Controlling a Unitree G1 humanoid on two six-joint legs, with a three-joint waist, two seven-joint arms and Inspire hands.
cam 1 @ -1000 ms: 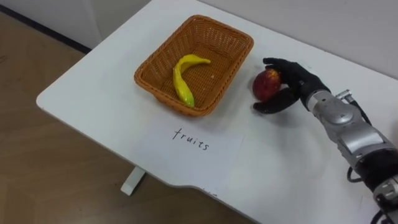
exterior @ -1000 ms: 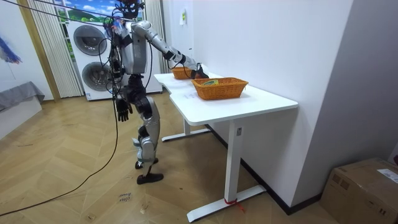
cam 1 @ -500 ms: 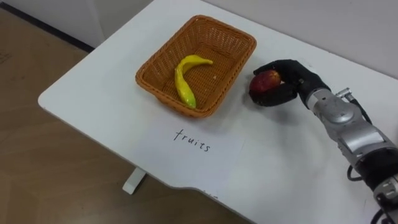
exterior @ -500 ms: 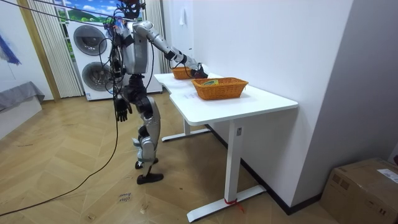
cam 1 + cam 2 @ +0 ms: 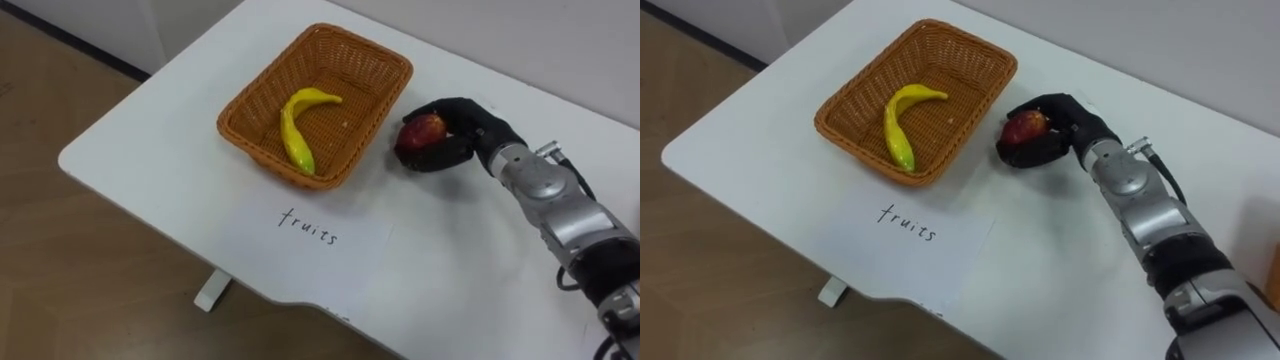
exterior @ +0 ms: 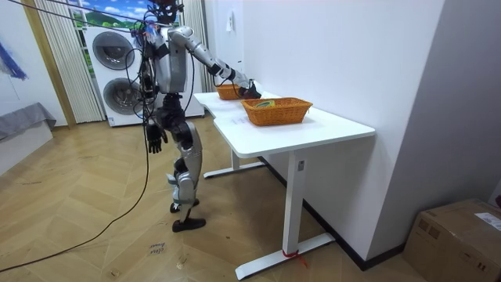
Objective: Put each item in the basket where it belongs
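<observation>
Where the robot stands: upright on the wooden floor [image 6: 94, 251], at the long side of the white worktop [image 5: 140, 150], with its right arm stretched out over it.
Right hand [image 5: 462, 130]: the dark fingers are curled round the apple and close on it from above and from below.
Apple [image 5: 423, 130]: red, held in the right hand. It is outside the fruit basket, just beside its right wall. I cannot tell whether it rests on the worktop.
Fruit basket [image 5: 245, 105]: woven, orange-brown and rectangular. It stands on the worktop.
Banana [image 5: 297, 125]: yellow and curved. It lies alone on the bottom of the fruit basket.
Paper sheet [image 5: 340, 250]: white, with one handwritten word. It lies flat on the worktop, just in front of the fruit basket.
Left hand [image 6: 154, 139]: it hangs beside the hip in the room view, with the fingers loose and nothing in them.
Second basket [image 6: 277, 111]: same weave, at the nearer end of the worktop in the room view, apart from the fruit basket.
Washing machines [image 6: 113, 66]: two, one above the other, behind the robot.
</observation>
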